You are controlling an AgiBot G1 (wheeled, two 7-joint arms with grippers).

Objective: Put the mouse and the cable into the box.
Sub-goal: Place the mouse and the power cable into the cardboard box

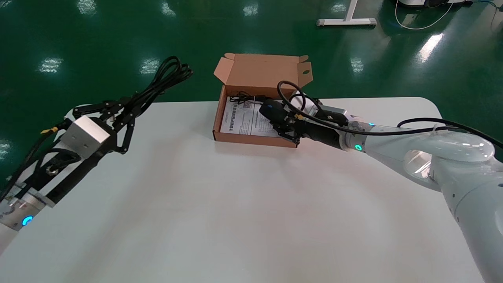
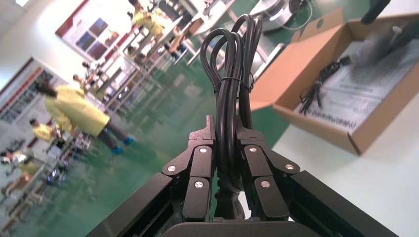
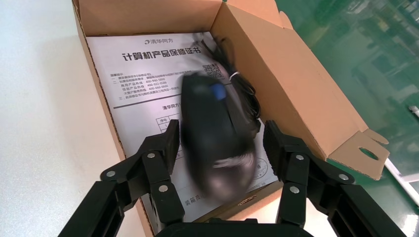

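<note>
Over the box (image 1: 251,138) at 12 o'clock, the right end effector (image 3: 221,131) is spread, so the mouse (image 1: 272,111) might bounce out. The left end effector (image 2: 225,133) pinches the floppy cable (image 2: 232,84), which might slip.

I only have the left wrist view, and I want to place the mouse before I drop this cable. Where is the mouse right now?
Observer: The mouse is over the printed sheet inside the box, between the fingers of the right gripper.
Operator: Is it gripped?
Observer: It seems not. In the right wrist view those fingers are spread and do not look pressed against its sides.
Operator: And where is my gripper relative to the box?
Observer: The head view shows the left gripper over the left edge of the table, well to the left of the box. The cable bundle sticks up from it.
</note>
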